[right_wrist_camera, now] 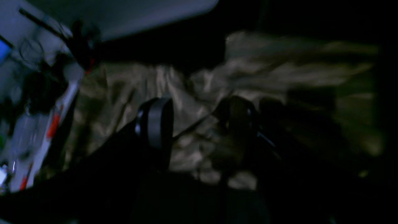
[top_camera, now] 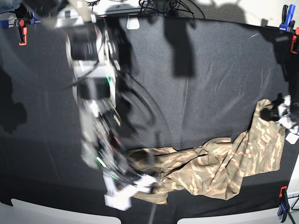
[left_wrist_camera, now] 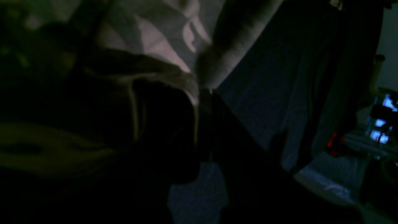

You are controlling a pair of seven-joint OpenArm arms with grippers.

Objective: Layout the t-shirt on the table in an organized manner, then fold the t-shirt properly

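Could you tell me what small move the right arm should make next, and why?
Probably lower the open right gripper onto the bunched t-shirt hem beneath it and close; the left gripper already pinches the far corner, so a second grip would allow spreading.
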